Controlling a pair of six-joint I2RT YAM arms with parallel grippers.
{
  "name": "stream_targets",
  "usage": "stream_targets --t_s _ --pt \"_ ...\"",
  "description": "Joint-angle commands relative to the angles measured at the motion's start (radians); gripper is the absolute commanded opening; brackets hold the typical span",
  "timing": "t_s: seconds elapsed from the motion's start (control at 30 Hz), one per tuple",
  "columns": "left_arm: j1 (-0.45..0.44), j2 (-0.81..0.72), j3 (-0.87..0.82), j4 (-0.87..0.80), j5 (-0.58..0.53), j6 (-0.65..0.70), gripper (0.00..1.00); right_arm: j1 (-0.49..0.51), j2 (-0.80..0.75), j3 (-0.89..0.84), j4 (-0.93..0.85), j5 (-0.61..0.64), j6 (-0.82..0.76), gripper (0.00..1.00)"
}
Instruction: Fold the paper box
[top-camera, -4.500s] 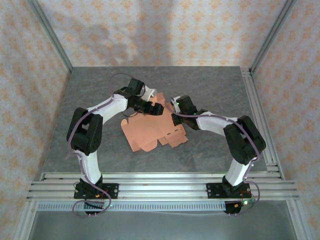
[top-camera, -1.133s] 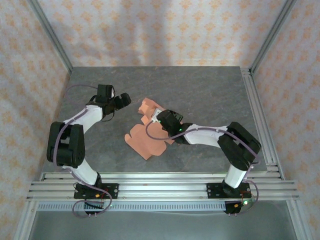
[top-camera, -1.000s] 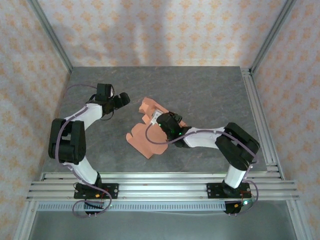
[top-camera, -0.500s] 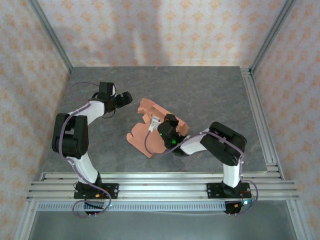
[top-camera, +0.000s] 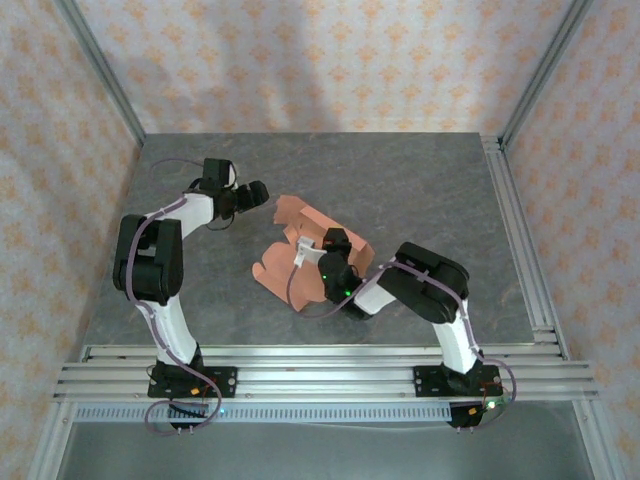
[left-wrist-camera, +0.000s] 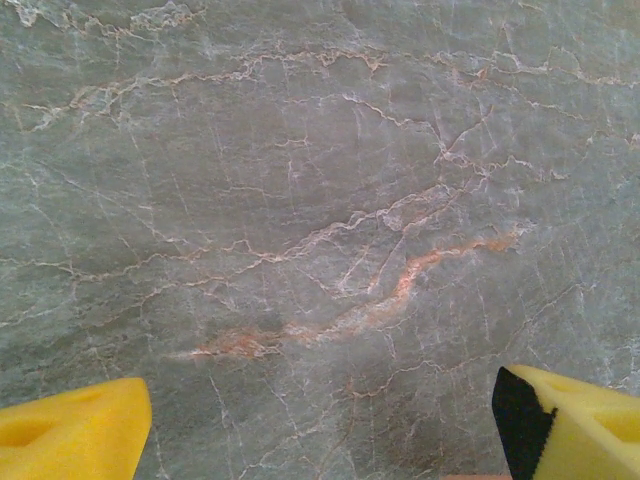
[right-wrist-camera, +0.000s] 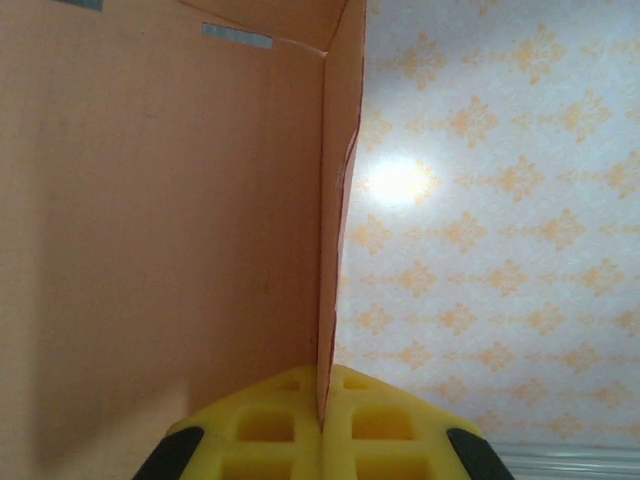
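From above, the paper box lay as a partly folded salmon sheet at the middle of the grey tabletop. The right gripper sat over the sheet's centre, with a flap raised at the upper end. The left gripper hung just beside the sheet's upper left corner.

In the left wrist view, the left gripper stood open. Its yellow fingertips sat in the bottom corners, with bare marbled tabletop between them.

In the right wrist view, the right gripper was pinched closed on the edge of an upright panel of the paper box. The card took up the left half of the frame, with patterned wall to its right.
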Motion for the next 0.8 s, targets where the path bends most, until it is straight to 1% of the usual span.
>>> stream_targets --t_s 0.0,0.1,0.17,0.37,0.53,0.63,0.77 --pt "-0.016 0.017 0.035 -0.03 0.01 0.024 0.9 0.009 0.047 0.013 0.138 0.02 -0.117 0.0" --pt "-0.027 0.055 0.062 -0.049 -0.001 0.041 0.9 0.018 0.03 0.0 0.106 0.02 -0.08 0.0" --pt "-0.032 0.073 0.087 -0.065 -0.006 0.048 0.89 0.019 0.037 -0.007 0.142 0.023 -0.104 0.0" --pt "-0.055 0.142 0.176 -0.13 0.014 0.084 0.86 0.022 0.029 -0.02 0.144 0.03 -0.112 0.0" --pt "-0.076 0.188 0.23 -0.178 0.027 0.107 0.86 0.023 0.025 -0.026 0.142 0.024 -0.11 0.0" --pt "-0.077 0.193 0.24 -0.186 0.056 0.111 0.86 0.023 0.028 -0.032 0.143 0.025 -0.105 0.0" --pt "-0.08 0.163 0.217 -0.185 0.123 0.128 0.86 0.024 0.03 -0.037 0.142 0.025 -0.1 0.0"
